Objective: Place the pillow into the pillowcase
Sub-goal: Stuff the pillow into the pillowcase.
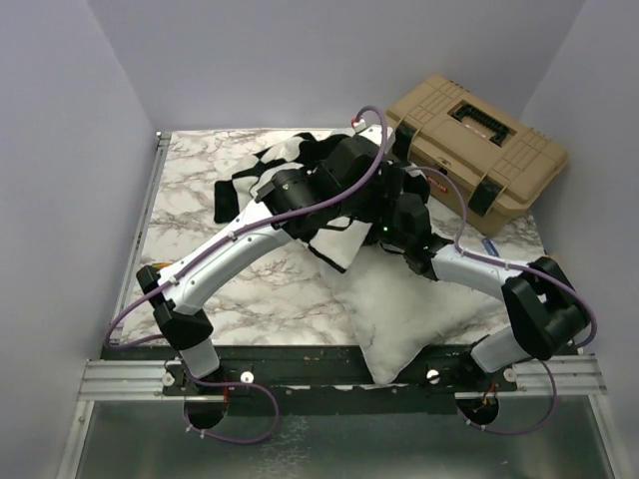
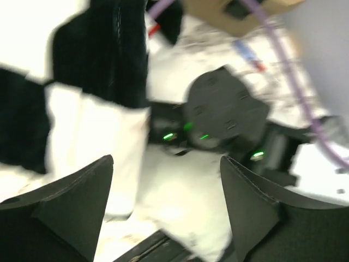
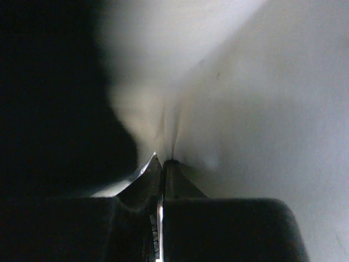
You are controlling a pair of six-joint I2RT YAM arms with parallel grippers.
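The white pillow (image 1: 409, 309) lies at the front right, one corner over the table's near edge. The checked pillowcase (image 1: 270, 165) is bunched at the back middle and drapes onto the pillow's far end. My left gripper (image 2: 166, 164) is open and empty above the pillow (image 2: 180, 185), with the pillowcase (image 2: 98, 65) to its left. In the top view the left gripper (image 1: 371, 178) hovers over the case. My right gripper (image 3: 163, 159) is shut, pinching a fold of white fabric (image 3: 234, 98), apparently the pillowcase. Its fingers are hidden under the fabric in the top view.
A tan toolbox (image 1: 477, 140) stands at the back right, close to both wrists. The marble table (image 1: 200, 210) has a metal rail (image 1: 300, 374) along its near edge. The right arm's wrist (image 2: 226, 114) sits just ahead of the left gripper. Grey walls close in the sides.
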